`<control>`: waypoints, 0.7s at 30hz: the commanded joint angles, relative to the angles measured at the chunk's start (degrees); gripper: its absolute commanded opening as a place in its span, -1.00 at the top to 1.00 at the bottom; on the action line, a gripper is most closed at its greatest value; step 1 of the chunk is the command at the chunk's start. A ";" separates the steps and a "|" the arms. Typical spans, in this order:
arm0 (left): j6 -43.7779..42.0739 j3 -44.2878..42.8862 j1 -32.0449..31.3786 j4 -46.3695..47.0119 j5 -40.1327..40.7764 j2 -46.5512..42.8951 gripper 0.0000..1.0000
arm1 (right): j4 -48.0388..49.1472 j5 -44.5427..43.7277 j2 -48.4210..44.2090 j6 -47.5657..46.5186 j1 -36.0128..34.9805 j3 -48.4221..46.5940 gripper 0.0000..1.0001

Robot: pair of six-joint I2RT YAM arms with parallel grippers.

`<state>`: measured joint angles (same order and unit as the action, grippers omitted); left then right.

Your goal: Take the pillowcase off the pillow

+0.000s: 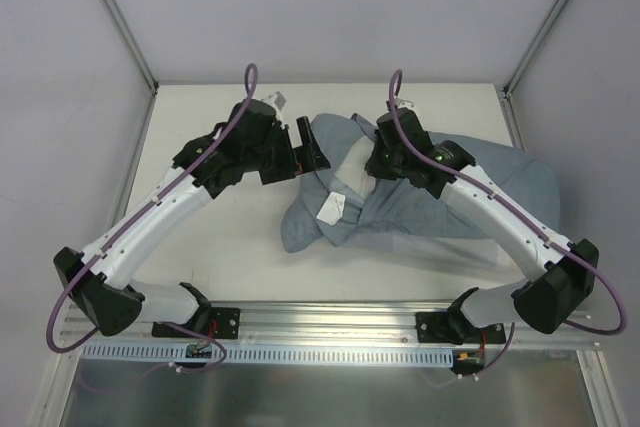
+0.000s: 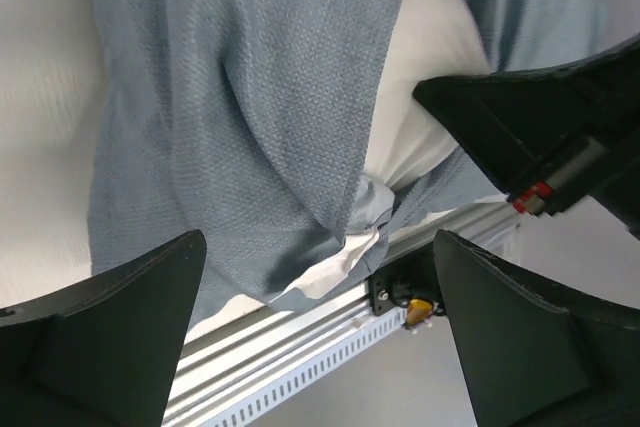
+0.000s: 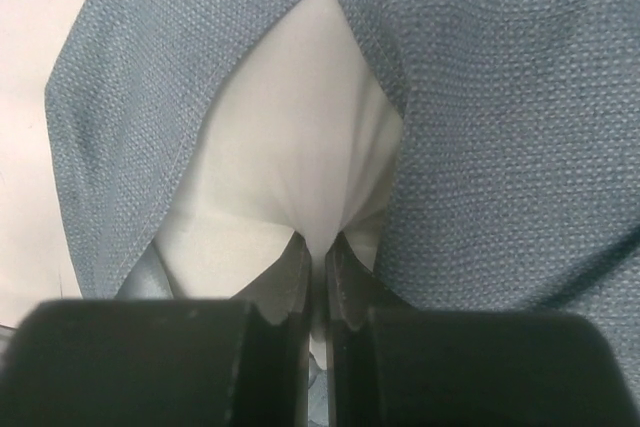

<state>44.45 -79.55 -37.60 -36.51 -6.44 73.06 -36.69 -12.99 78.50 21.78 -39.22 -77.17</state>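
The slate-blue pillowcase (image 1: 500, 197) lies crumpled across the middle and right of the table, its open mouth toward the centre. The white pillow (image 1: 352, 169) shows through that opening. My right gripper (image 1: 372, 162) is shut on a pinch of the pillow's white fabric (image 3: 300, 147); its fingers (image 3: 295, 272) squeeze it, with blue pillowcase (image 3: 520, 127) on both sides. My left gripper (image 1: 312, 150) is open and empty, just left of the pillowcase's mouth. In the left wrist view the pillowcase (image 2: 230, 97) and pillow (image 2: 430, 77) lie beyond the spread fingers (image 2: 120, 327).
The table (image 1: 230, 247) has raised side walls and a metal rail (image 1: 330, 319) along the near edge carrying both arm bases. A white tag or pillow corner (image 1: 330, 209) pokes from the pillowcase near the centre. The right arm lies over the pillowcase.
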 commanded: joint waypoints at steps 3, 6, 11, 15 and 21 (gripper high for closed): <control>2.57 -5.87 -5.62 -6.36 7.65 7.52 -0.97 | 5.57 -3.70 1.21 1.42 -2.52 -4.66 0.99; 3.45 -7.46 -6.95 -8.83 8.98 11.04 -0.97 | 5.49 -4.49 1.83 1.60 -3.40 -4.84 0.99; 4.16 -7.64 -7.13 -9.37 10.48 16.32 -0.67 | 5.49 -6.08 1.66 2.13 -4.63 -4.66 0.99; 4.51 -5.01 -7.13 -9.81 10.83 17.13 0.82 | 5.31 -10.28 0.17 2.57 -4.55 -3.43 0.99; 4.51 6.05 -7.13 -9.72 7.76 8.45 1.00 | 6.80 -8.03 0.69 4.15 5.99 -5.35 0.99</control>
<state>49.10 -79.35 -44.60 -39.94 1.72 87.57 -36.23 -17.12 81.34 24.08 -40.29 -78.17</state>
